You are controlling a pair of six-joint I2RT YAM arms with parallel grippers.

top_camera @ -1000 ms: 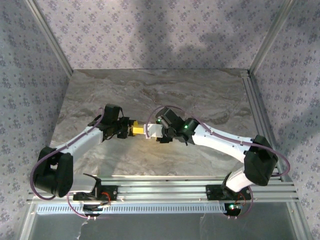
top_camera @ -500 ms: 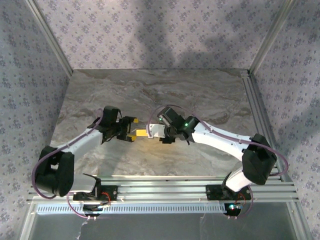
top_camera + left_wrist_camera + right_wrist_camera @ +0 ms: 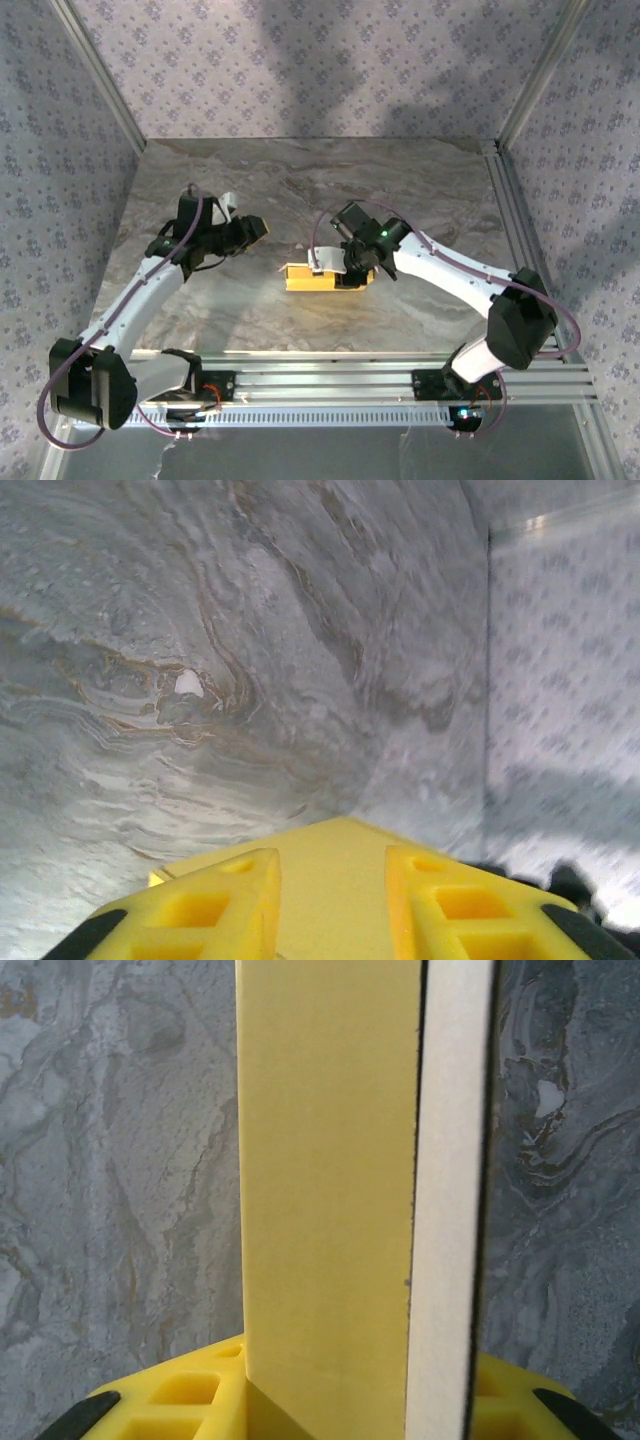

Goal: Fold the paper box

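Right claw (image 3: 347, 270) clamps one end of the yellow box (image 3: 308, 277), near the middle of the surface (image 3: 420, 190). Left claw (image 3: 254, 228), part-open and empty, hovers apart. Surface: grey veined marble. Walls (image 3: 300, 60): lilac floral paper, with aluminium posts (image 3: 96, 72).
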